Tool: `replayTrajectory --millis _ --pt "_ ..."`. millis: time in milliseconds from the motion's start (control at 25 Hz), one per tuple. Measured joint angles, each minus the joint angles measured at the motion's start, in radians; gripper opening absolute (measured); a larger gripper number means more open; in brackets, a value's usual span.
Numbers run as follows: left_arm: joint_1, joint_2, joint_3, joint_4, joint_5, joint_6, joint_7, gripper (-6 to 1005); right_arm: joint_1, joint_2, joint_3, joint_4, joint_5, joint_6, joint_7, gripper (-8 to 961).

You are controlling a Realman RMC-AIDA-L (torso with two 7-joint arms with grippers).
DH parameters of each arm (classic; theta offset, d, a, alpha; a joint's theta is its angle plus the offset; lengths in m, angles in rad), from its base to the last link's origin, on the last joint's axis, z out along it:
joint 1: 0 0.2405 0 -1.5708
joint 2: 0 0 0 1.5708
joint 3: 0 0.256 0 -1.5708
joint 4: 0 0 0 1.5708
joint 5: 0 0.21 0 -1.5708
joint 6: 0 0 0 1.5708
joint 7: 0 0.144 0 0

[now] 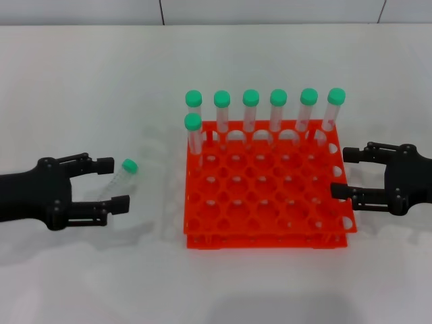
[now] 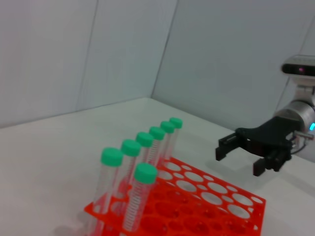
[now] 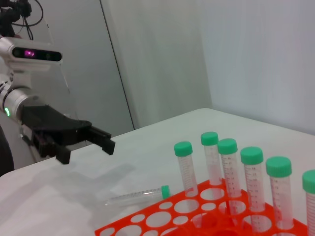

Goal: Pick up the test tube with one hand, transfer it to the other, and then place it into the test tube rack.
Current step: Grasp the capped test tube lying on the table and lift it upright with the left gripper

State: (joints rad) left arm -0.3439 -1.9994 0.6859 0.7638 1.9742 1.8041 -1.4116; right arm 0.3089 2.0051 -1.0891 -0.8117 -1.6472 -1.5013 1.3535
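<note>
The test tube (image 1: 119,177), clear with a green cap, lies flat on the white table left of the rack. My left gripper (image 1: 111,183) is open. In the head view its two fingertips stand on either side of the tube without holding it. The right wrist view shows the left gripper (image 3: 84,151) hovering above the table, with the test tube (image 3: 138,196) lying between it and the rack. The orange-red test tube rack (image 1: 266,239) stands in the middle. My right gripper (image 1: 343,173) is open and empty at the rack's right side, and appears as the right gripper (image 2: 238,160) beyond the rack (image 2: 248,219).
Several green-capped tubes (image 1: 278,111) stand upright in the rack's back row, and one more (image 1: 194,131) stands at the left of the second row. Most of the rack's holes (image 3: 110,228) hold nothing. A grey wall rises behind the table.
</note>
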Motion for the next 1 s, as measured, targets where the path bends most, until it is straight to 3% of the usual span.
replayTrajectory --millis 200,360,680,840,1000 --pt "-0.033 0.022 0.007 0.080 0.055 -0.003 -0.169 883 0.001 0.001 0.000 -0.002 0.003 -0.001 0.003 755" --pt "-0.098 0.048 0.007 0.108 0.175 -0.003 -0.293 883 0.001 0.001 0.000 -0.003 0.015 -0.001 0.003 755" --pt "-0.205 0.069 0.005 0.118 0.404 -0.016 -0.416 881 0.005 0.003 -0.001 -0.004 0.029 -0.001 0.004 755" --pt "-0.251 0.060 0.008 0.115 0.521 -0.022 -0.453 881 0.012 0.004 0.000 -0.004 0.031 -0.001 0.007 754" --pt "-0.289 0.038 0.010 0.110 0.614 -0.038 -0.475 880 0.014 0.004 -0.003 -0.004 0.041 -0.007 0.007 754"
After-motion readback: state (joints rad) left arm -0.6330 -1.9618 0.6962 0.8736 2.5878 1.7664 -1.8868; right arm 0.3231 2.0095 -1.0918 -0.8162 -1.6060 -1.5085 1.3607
